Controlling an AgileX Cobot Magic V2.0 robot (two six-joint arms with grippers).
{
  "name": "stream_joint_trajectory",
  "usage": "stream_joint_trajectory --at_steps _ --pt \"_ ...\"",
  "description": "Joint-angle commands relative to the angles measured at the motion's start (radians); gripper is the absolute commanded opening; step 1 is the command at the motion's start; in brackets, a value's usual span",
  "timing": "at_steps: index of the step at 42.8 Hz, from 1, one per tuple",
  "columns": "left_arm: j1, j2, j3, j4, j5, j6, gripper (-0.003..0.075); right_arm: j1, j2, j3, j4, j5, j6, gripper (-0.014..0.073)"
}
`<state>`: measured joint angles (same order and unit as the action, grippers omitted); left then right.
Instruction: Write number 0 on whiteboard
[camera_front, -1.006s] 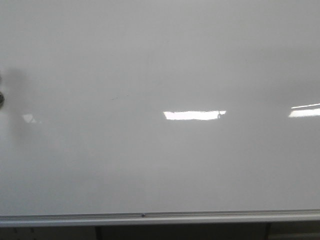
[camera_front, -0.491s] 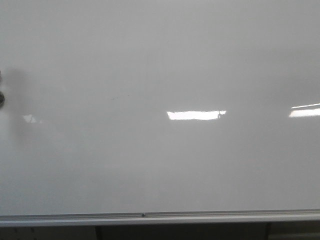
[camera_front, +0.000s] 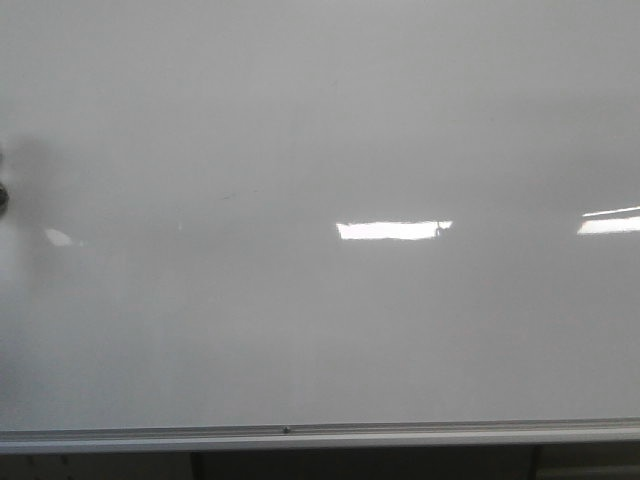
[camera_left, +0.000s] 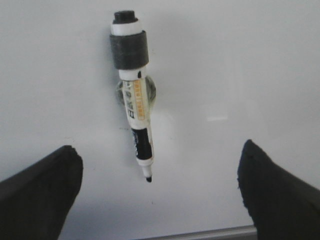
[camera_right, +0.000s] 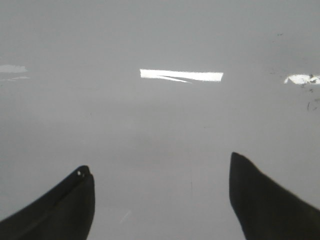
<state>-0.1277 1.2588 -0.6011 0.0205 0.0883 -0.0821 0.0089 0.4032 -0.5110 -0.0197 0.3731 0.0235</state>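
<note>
The whiteboard (camera_front: 320, 120) fills the front view, glossy white-grey, and no number 0 shows on it in any view. In the left wrist view a marker (camera_left: 134, 100) rests against the board: white barrel, black label band, grey sleeve at the far end, bare black tip (camera_left: 148, 178) toward my fingers. My left gripper (camera_left: 159, 149) is open, its dark fingers (camera_left: 45, 185) wide apart on either side of the marker's tip and not touching it. My right gripper (camera_right: 160, 163) is open over bare board with nothing between its fingers.
A silver edge rail (camera_front: 320, 435) runs along the board's lower edge, also seen as the rail (camera_left: 210, 233). Bright light reflections (camera_front: 390, 230) lie on the board. A dark object (camera_front: 3, 195) and a soft shadow sit at the left edge. Faint dark specks (camera_right: 311, 104) mark the board.
In the front view the bright reflection's left end has drawn slightly to the right and the small glint at the left has shrunk. Nothing else has visibly moved.
</note>
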Motion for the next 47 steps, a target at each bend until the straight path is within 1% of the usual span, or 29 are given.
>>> stream_joint_trajectory --at_steps 1,5,9,21,26,30,34,35,38,40,43,47 --pt "-0.005 0.068 -0.044 -0.052 -0.154 -0.008 0.0599 0.001 0.012 -0.036 -0.007 -0.078 0.001 0.0577" --pt "-0.005 0.144 -0.05 -0.087 -0.219 -0.008 0.0599 0.001 0.012 -0.036 -0.007 -0.078 0.001 0.0577" --pt "-0.005 0.206 -0.05 -0.087 -0.271 -0.008 0.0599 0.001 0.012 -0.036 -0.007 -0.078 0.001 0.0577" --pt "-0.005 0.294 -0.05 -0.087 -0.368 -0.008 0.0599 0.001 0.012 -0.036 -0.007 -0.078 0.001 0.0577" --pt "-0.005 0.309 -0.05 -0.087 -0.375 -0.008 0.0578 0.001 0.012 -0.036 -0.007 -0.078 0.001 0.0577" --pt "-0.005 0.316 -0.05 -0.087 -0.368 -0.008 0.0507 0.001 0.012 -0.036 -0.007 -0.077 0.001 0.0577" --pt "-0.005 0.316 -0.05 -0.087 -0.357 -0.008 0.0388 0.001 0.012 -0.036 -0.007 -0.077 0.001 0.0577" --pt "-0.005 0.316 -0.05 -0.087 -0.357 -0.008 0.033 0.001 0.012 -0.036 -0.007 -0.077 0.001 0.0577" --pt "-0.005 0.316 -0.05 -0.087 -0.357 -0.008 0.0236 0.001 0.012 -0.036 -0.007 -0.077 0.001 0.0577" --pt "-0.005 0.316 -0.05 -0.087 -0.357 -0.008 0.0158 0.001 0.012 -0.036 -0.007 -0.077 0.001 0.0577" --pt "-0.005 0.316 -0.05 -0.087 -0.357 -0.008 0.0073 0.001 0.012 -0.036 -0.007 -0.077 0.001 0.0577" --pt "-0.005 0.316 -0.05 -0.082 -0.357 -0.008 -0.0015 0.001 0.012 -0.036 -0.007 -0.077 0.001 0.0577"
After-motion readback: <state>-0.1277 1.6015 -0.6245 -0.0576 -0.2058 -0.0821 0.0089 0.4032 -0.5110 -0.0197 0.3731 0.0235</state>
